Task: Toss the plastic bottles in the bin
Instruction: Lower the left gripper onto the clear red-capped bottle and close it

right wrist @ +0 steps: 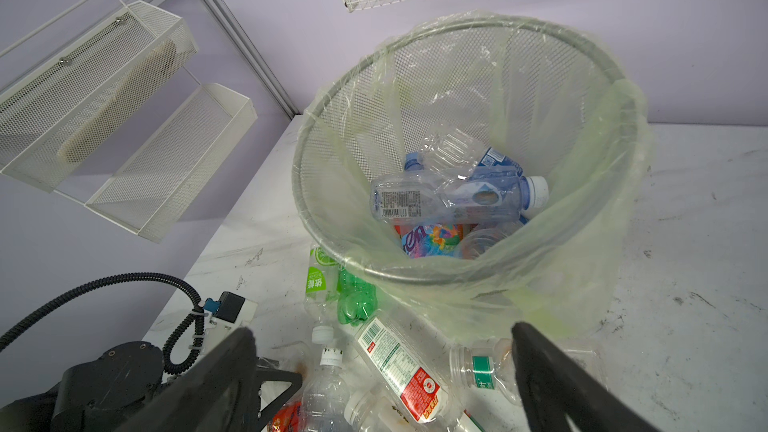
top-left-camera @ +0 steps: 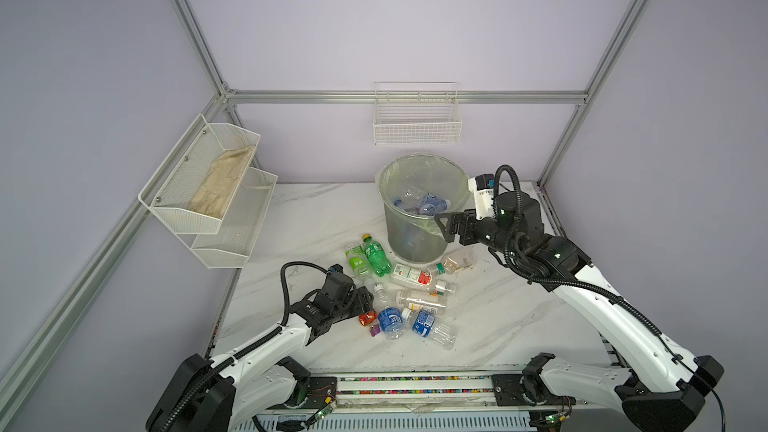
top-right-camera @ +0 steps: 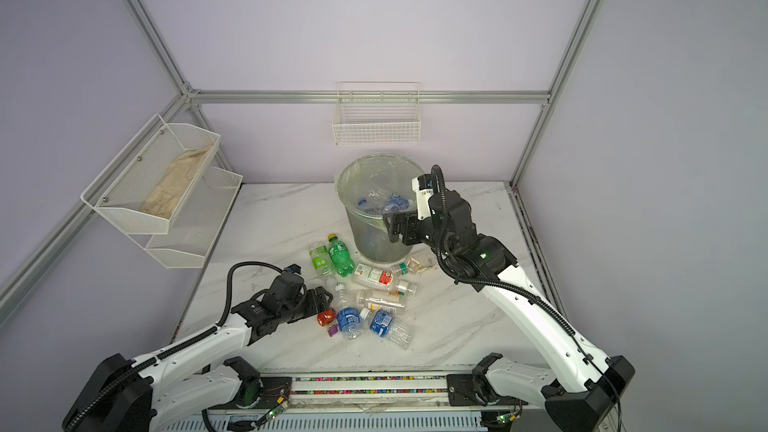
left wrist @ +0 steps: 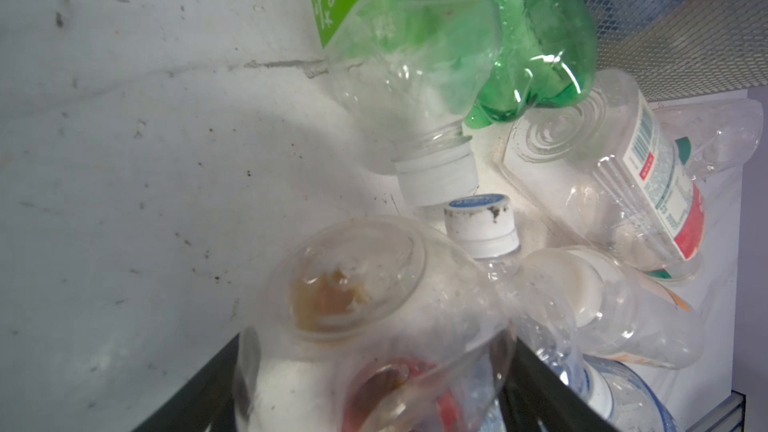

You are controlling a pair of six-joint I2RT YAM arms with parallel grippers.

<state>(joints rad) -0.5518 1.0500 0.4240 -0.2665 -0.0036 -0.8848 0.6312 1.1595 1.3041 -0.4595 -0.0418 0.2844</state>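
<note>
Grasping step: left gripper (top-left-camera: 365, 305) straddles small clear red-labelled plastic bottle (left wrist: 353, 326), grip uncertain; right gripper (top-left-camera: 444, 227) open, empty; next, lift to round grey mesh bin (top-left-camera: 399, 234).

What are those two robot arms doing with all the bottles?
They are clearing plastic bottles off the table into the bin. The left tool sits low in the pile with its jaws around a clear red-labelled bottle, though I cannot tell if it grips it yet. The right tool hangs open and empty by the bin's rim. Several bottles lie inside; many more wait on the table.
</note>
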